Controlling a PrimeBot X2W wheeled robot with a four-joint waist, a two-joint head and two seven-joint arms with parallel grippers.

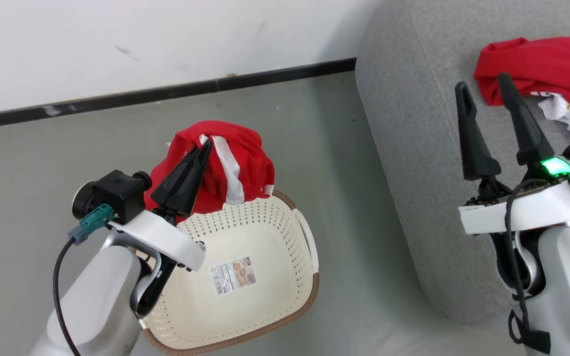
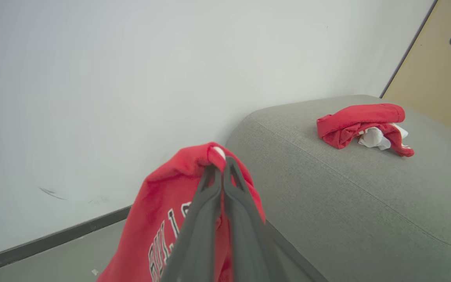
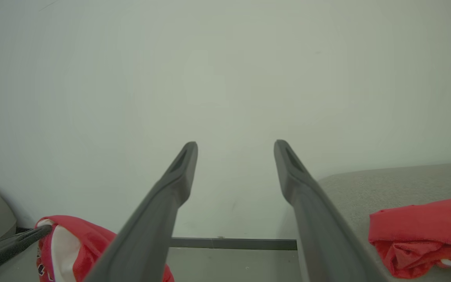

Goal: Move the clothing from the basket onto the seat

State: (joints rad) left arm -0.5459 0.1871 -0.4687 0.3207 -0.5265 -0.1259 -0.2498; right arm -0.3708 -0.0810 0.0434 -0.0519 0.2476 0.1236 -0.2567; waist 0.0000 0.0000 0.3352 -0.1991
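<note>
My left gripper (image 1: 207,143) is shut on a red garment with white stripes (image 1: 235,163), which hangs lifted above the far rim of the cream basket (image 1: 265,316). In the left wrist view the same garment (image 2: 163,219) drapes off my pinched gripper (image 2: 220,158). The basket's inside shows just a paper label. A second red garment (image 1: 547,69) lies crumpled on the grey seat (image 1: 413,123), and shows again on the seat (image 2: 366,184) as a red heap (image 2: 362,125). My right gripper (image 1: 483,84) is open above the seat, just left of that garment (image 3: 425,231), nothing between its fingers.
Grey floor (image 1: 42,198) lies between basket and seat. A white wall with a dark baseboard (image 1: 166,91) runs behind. The seat's rounded corner (image 1: 443,301) stands well away from the basket's right handle (image 1: 309,237).
</note>
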